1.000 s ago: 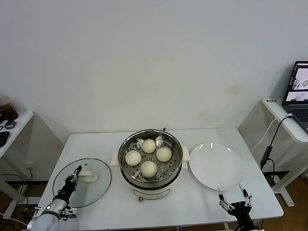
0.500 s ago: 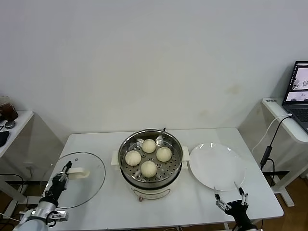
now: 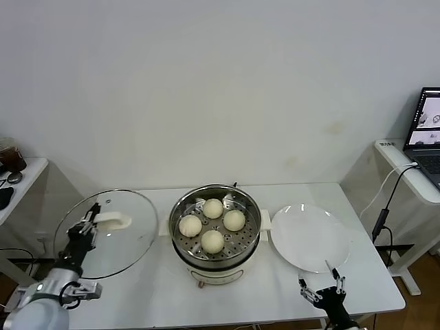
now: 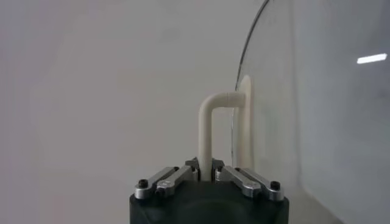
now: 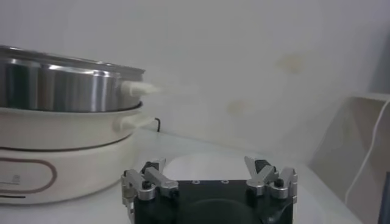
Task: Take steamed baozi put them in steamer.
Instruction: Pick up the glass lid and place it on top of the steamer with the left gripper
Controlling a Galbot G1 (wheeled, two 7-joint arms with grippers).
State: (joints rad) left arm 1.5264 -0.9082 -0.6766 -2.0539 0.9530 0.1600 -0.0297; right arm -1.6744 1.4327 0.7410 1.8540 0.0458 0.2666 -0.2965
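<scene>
Several cream-white baozi (image 3: 212, 223) sit on the perforated tray of the shiny steel steamer (image 3: 183, 245) at the table's middle. My left gripper (image 3: 85, 230) is shut on the white handle (image 3: 112, 221) of the round glass lid (image 3: 130, 237) and holds it tilted above the table, left of the steamer. In the left wrist view the handle (image 4: 209, 131) runs between the shut fingers (image 4: 172, 178) of that gripper (image 4: 206, 172). My right gripper (image 3: 320, 291) is open and empty at the table's front right edge. Its wrist view shows the open gripper (image 5: 209, 176) and the steamer's side (image 5: 67, 85).
A flat white plate (image 3: 311, 237) lies right of the steamer; it also shows in the right wrist view (image 5: 204, 165). A side table with a laptop (image 3: 425, 134) stands at the far right, another small table at the far left.
My left gripper has lifted the glass lid off the table and raised it up and back, tilting it. My right gripper has moved a little to the left.
</scene>
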